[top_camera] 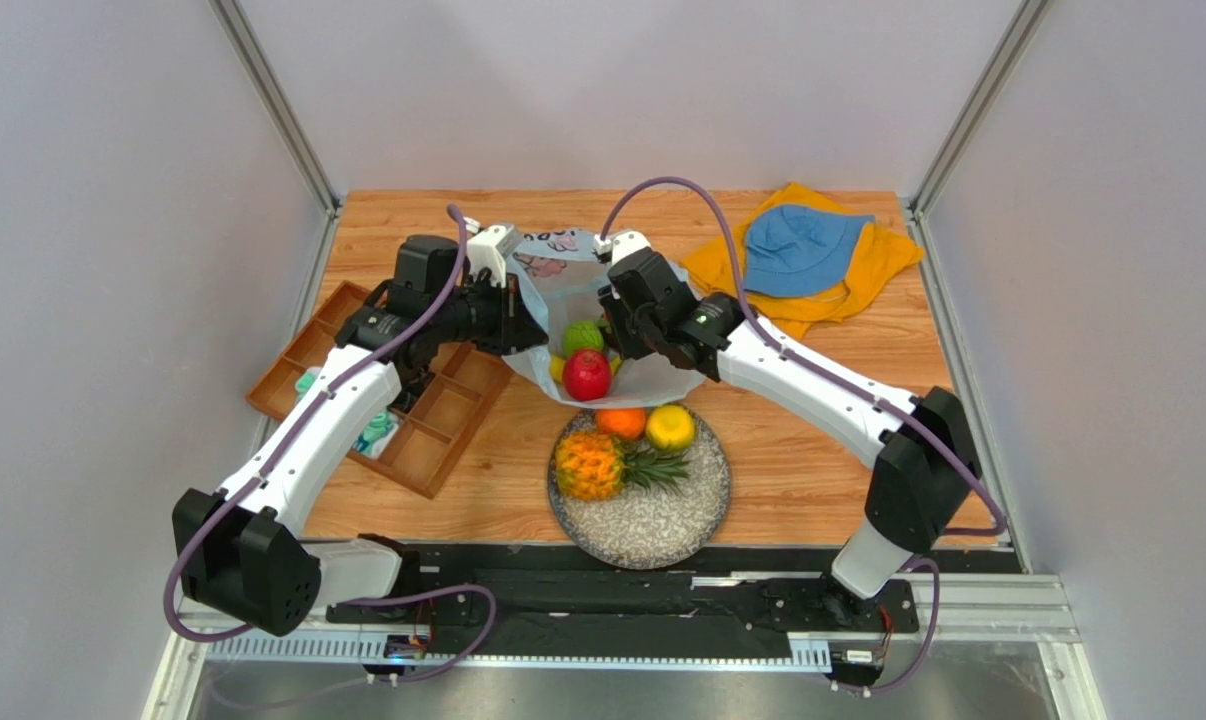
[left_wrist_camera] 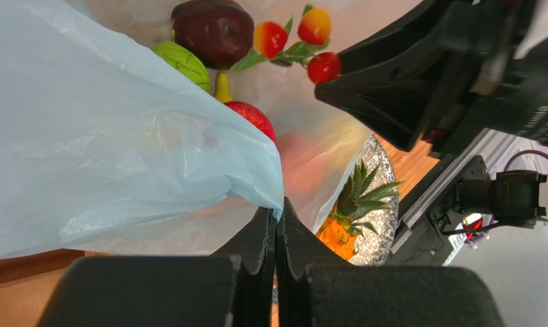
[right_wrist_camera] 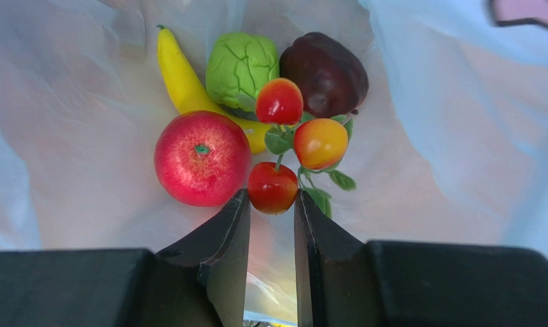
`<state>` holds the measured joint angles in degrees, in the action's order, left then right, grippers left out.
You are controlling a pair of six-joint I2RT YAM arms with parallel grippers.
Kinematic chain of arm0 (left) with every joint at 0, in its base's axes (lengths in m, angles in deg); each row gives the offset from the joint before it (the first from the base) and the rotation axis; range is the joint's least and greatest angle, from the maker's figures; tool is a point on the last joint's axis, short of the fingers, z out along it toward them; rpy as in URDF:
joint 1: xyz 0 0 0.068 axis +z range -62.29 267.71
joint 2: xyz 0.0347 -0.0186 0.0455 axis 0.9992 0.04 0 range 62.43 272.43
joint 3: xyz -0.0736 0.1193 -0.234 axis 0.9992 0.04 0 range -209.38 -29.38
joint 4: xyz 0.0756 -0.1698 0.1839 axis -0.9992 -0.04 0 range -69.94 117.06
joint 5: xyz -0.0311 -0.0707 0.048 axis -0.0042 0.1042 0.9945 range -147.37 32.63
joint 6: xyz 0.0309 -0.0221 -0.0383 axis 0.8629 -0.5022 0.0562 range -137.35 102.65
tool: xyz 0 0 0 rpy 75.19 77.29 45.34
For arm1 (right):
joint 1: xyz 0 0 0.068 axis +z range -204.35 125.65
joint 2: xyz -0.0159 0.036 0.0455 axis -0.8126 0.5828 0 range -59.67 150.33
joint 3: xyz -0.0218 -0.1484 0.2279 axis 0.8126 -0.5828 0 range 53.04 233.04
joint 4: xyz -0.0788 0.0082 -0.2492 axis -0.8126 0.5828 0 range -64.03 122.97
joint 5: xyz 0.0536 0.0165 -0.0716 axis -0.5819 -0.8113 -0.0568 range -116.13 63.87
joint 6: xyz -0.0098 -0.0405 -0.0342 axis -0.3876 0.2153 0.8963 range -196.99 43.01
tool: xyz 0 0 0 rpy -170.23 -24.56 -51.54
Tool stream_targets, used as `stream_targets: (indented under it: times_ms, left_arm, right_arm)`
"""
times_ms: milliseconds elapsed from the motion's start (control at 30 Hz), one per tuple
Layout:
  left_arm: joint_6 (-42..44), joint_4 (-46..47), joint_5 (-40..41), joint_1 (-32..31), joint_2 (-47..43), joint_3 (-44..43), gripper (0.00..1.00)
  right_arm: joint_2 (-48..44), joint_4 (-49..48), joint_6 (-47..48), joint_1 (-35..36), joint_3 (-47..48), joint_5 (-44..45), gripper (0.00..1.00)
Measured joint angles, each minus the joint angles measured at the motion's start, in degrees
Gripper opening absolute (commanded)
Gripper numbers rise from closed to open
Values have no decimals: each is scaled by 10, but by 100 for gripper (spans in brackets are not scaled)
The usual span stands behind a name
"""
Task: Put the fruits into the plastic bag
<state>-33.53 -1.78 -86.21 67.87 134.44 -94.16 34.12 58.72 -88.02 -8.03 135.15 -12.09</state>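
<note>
The plastic bag (top_camera: 557, 255), mid-tabletop toward the far edge, is clamped at its rim by the left gripper (left_wrist_camera: 278, 211). Inside, a berry sprig (right_wrist_camera: 273, 189) is pinched by the right gripper (right_wrist_camera: 270, 204) beside 4 bagged fruits (right_wrist_camera: 201, 158). The pineapple (top_camera: 590, 465), orange (top_camera: 620, 423) and yellow fruit (top_camera: 671, 428) are left on the plate (top_camera: 669, 525).

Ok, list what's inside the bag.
Visible in the bag: red apple, banana, green fruit, maroon fruit, and a berry sprig in the right end effector. Anything beneath them or behind the bag's folds is hidden.
</note>
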Motion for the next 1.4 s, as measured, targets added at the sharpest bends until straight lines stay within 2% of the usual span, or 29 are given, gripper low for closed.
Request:
stream_targets:
  times_ms: [167,233,267,333,367,567,967,1167,1400]
  left_arm:
    - [0,-1,0,0,0,0,0]
    - [0,-1,0,0,0,0,0]
    - [0,-1,0,0,0,0,0]
    - [0,-1,0,0,0,0,0]
    - [0,-1,0,0,1,0,0]
    - [0,-2,0,0,2,0,0]
    - [0,-2,0,0,2,0,0]
    - [0,-2,0,0,2,0,0]
    - [0,-2,0,0,3,0,0]
  right_arm:
    - [42,7,-1,0,11,-16,0]
    - [53,10,-1,0,16,-21,3]
    - [56,10,-1,0,18,-23,14]
    - [64,12,-2,0,24,-24,26]
    - [68,12,-3,0,28,-26,36]
    - [73,13,-10,-1,37,-31,57]
    - [74,13,-10,-3,38,-43,53]
    - [49,10,-4,-2,32,-83,53]
    - [-126,-9,13,16,-29,-144,53]
